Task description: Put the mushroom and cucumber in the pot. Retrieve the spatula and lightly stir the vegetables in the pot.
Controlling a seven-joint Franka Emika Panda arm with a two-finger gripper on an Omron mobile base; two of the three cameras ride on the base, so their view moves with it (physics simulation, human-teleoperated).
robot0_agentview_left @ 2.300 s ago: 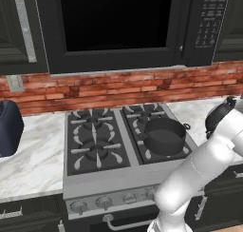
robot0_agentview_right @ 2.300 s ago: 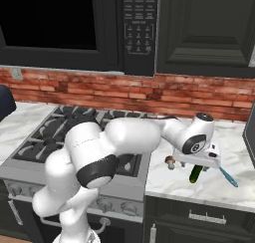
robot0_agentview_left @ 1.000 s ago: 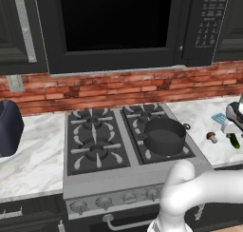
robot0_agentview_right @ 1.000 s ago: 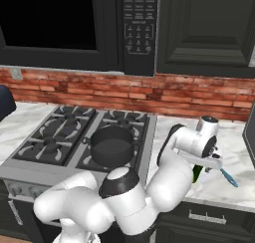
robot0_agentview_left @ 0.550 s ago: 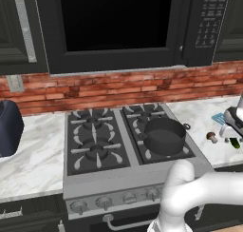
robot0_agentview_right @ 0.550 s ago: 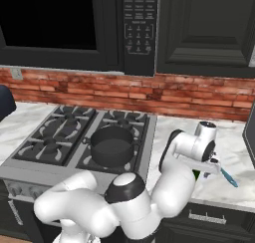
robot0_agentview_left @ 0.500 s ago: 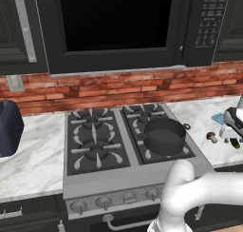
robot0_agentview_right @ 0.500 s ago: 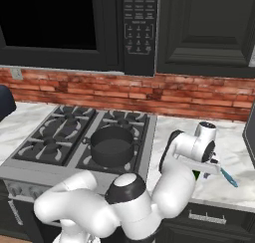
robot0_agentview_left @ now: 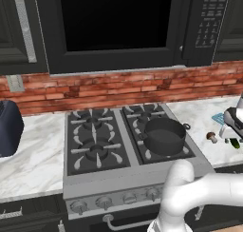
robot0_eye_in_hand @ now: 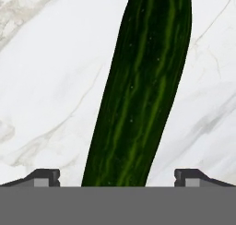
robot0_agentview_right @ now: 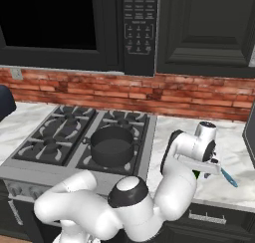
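my jaws hang spread wide just above the white marble counter, one dark tip on each side of the long dark green cucumber, which lies flat between them, not yet clamped. the small tan mushroom sits on the counter just right of the stove, and the round dark grey pot stands on the front right burner.

A black gas stove sits between white marble tabletop sections, below a black microwave, red brick backsplash and dark cabinets.
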